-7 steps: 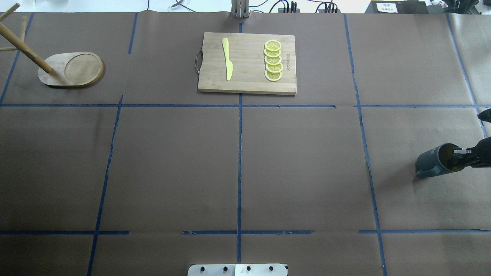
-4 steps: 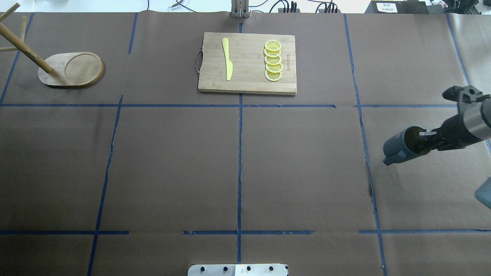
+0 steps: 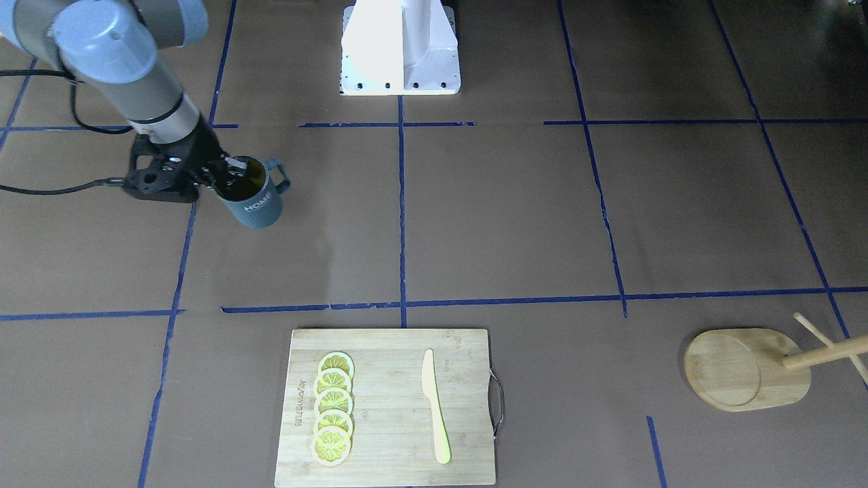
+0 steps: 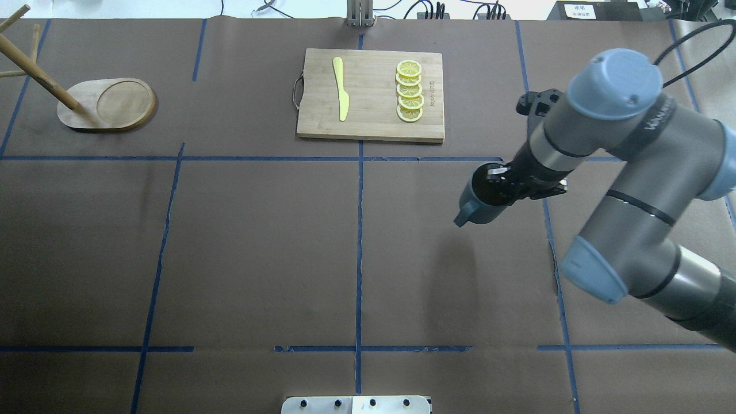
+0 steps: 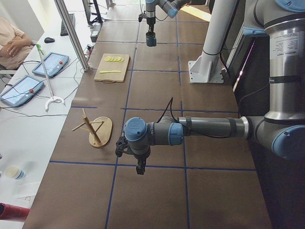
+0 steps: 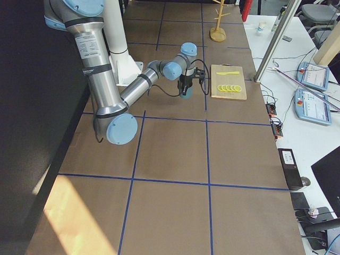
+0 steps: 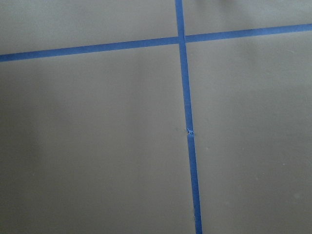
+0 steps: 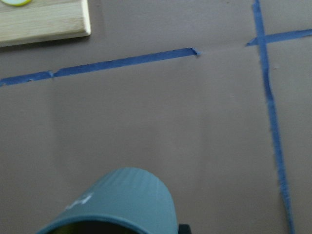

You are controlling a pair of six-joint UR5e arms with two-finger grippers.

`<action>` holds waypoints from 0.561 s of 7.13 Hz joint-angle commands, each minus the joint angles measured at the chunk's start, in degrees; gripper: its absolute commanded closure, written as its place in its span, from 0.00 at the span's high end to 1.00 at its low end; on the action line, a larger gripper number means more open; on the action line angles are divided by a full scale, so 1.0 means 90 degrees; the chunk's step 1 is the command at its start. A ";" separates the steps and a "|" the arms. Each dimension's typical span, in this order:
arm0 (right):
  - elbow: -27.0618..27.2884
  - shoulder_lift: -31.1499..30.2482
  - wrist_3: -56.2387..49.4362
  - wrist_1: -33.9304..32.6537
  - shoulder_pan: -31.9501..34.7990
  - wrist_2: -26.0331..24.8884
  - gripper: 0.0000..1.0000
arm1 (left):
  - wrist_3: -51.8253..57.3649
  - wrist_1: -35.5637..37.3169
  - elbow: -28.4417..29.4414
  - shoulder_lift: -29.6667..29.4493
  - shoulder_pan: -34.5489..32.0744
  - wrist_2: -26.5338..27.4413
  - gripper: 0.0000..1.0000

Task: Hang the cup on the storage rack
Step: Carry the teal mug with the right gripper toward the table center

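Cup held by right gripper, right of centre in the overhead view, just below the lower right corner of the cutting board. Grip is on the rim: one finger sits inside the mouth, the other outside the wall. Cup tilted, mouth toward the wrist, handle pointing to the lower left of that frame. White "HOME" lettering readable in the front-facing view. Cup is clear of the table (its shadow lies apart, lower in the frame). Right wrist camera catches the cup's wall, rim and part of the mouth at its bottom edge, with blue tape beyond.

Rack stands at upper left of the overhead view, oval base flat on the table, post running off the left edge; well apart from the cup. Board carries a yellow knife and a row of lemon slices.

Left gripper shows only in the left side view, low in the frame, near the rack; open or closed cannot be told.
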 commanded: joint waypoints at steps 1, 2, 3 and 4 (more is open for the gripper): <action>-0.0811 0.1433 0.1968 -0.0227 -0.0907 -0.0600 0.00 | 0.0000 -0.0003 -0.0020 -0.0011 -0.0003 -0.0003 1.00; -0.1144 0.1739 0.2945 -0.0053 -0.1307 -0.0960 0.01 | 0.0000 -0.0003 -0.0020 -0.0011 0.0007 -0.0003 1.00; -0.1447 0.1858 0.3515 0.0316 -0.1650 -0.1302 0.01 | 0.0000 -0.0003 -0.0020 -0.0011 0.0007 -0.0003 1.00; -0.1634 0.1927 0.3453 0.0349 -0.1847 -0.1498 0.02 | 0.0000 -0.0013 -0.0001 -0.0021 0.0007 0.0006 1.00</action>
